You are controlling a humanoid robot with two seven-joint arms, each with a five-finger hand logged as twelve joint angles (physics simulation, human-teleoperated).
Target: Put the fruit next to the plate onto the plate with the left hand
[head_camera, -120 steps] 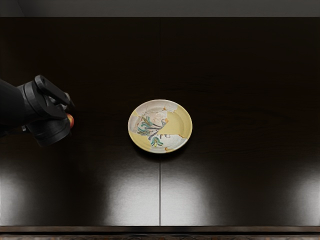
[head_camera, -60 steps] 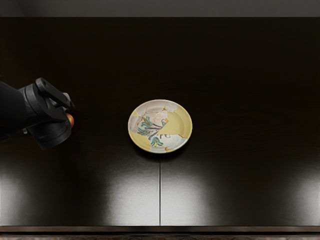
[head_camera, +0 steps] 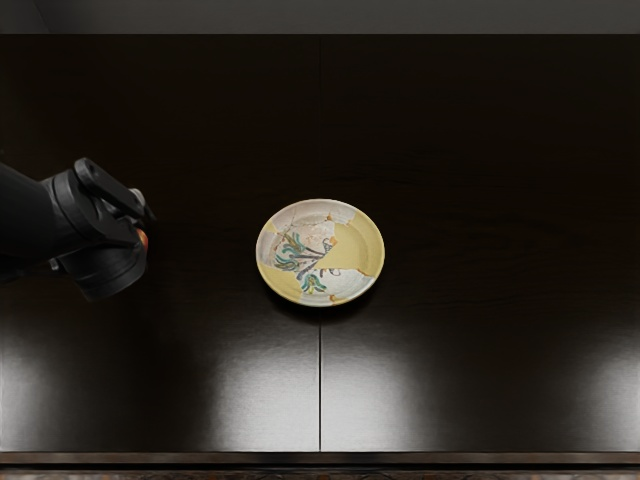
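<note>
While black left hand (head_camera: pixel 98 240) covered small orange-red fruit (head_camera: pixel 143 238), centre-left, its fingers' grasp could not be told; firm hold advised before lifting toward round yellow painted plate (head_camera: pixel 368 243).

The plate (head_camera: pixel 320 250) sits on the table (head_camera: pixel 480 350), about in the middle. My left hand (head_camera: pixel 100 245) is far to the left of the plate. The fruit (head_camera: pixel 143 238) peeks out on my hand's plate side, well apart from the plate.

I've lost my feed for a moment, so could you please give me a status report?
Left hand over the fruit, grasp unclear; right hand out of view. Fruit mostly hidden, left of the plate, not on it. Nothing seen in the way.
</note>
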